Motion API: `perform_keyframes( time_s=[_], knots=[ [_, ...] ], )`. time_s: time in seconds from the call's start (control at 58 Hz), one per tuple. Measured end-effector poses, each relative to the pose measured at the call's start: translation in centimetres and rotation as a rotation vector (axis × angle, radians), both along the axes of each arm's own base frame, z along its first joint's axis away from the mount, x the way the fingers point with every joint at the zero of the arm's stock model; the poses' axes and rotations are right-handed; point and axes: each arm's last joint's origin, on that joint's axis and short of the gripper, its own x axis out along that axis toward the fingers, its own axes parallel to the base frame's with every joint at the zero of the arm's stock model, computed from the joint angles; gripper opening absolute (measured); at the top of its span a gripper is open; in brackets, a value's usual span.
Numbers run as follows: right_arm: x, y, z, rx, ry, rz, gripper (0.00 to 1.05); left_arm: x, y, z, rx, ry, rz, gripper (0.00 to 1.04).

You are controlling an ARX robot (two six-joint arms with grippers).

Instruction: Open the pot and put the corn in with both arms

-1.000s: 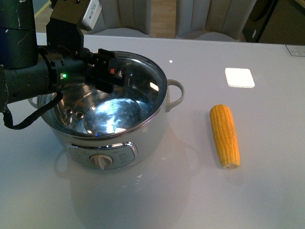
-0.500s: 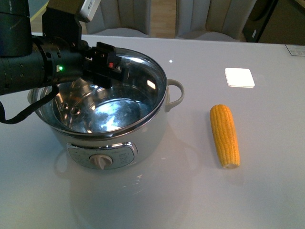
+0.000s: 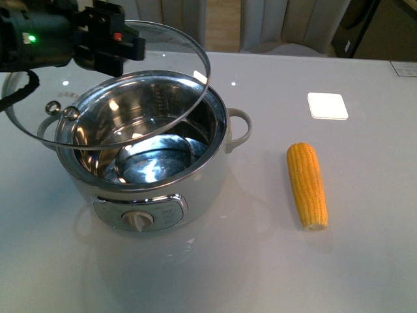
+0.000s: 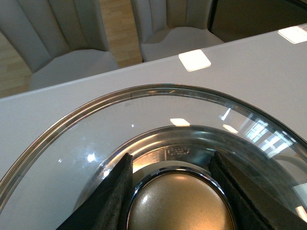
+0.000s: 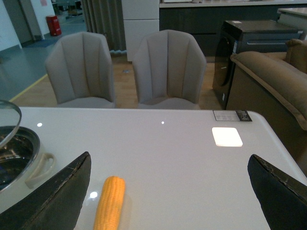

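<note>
The white pot (image 3: 207, 184) stands at the table's left with its steel bowl showing. Above it hangs the round glass lid (image 3: 163, 72), tilted, its low edge near the pot's left rim. My left gripper (image 3: 109, 40) is shut on the lid's knob. In the left wrist view both black fingers (image 4: 112, 194) press the shiny knob (image 4: 180, 203) of the lid (image 4: 144, 120). The yellow corn (image 3: 307, 184) lies on the table to the right of the pot. My right gripper (image 5: 168, 158) is open above the table, with the corn (image 5: 109, 203) near one finger and the pot (image 5: 19, 153) beyond it.
A white square light reflection shows on the grey table (image 3: 260, 261) beyond the corn. Two grey chairs (image 5: 168, 67) stand behind the far edge, and a brown sofa (image 5: 273, 81) sits off to the right.
My left gripper has risen and drawn back to the left with the lid, which has come off the pot and now tilts above it. The corn has not moved.
</note>
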Motion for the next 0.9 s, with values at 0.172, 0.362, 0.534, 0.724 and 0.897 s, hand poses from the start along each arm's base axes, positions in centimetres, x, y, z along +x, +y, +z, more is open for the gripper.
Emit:
perform_keyframes(
  time_s=[0.172, 0.362, 0.534, 0.724, 0.897],
  knots=[
    [0.0, 0.0, 0.0, 0.000, 0.000, 0.000, 0.96, -1.0, 3.2, -0.2, 0.004, 0.017, 0.079, 0.43],
    [0.0, 0.0, 0.0, 0.000, 0.000, 0.000, 0.96, -2.3, 5.9, -0.9, 0.002, 0.031, 0.134, 0.43],
    [0.0, 0.0, 0.0, 0.000, 0.000, 0.000, 0.96, -3.1, 8.9, -1.5, 0.003, 0.038, 0.209, 0.43],
    [0.0, 0.0, 0.0, 0.000, 0.000, 0.000, 0.96, -3.5, 11.9, -1.6, -0.003, 0.026, 0.284, 0.43],
    [0.0, 0.0, 0.0, 0.000, 0.000, 0.000, 0.96, -4.0, 14.3, -1.6, 0.016, 0.007, 0.312, 0.43]
  ],
)
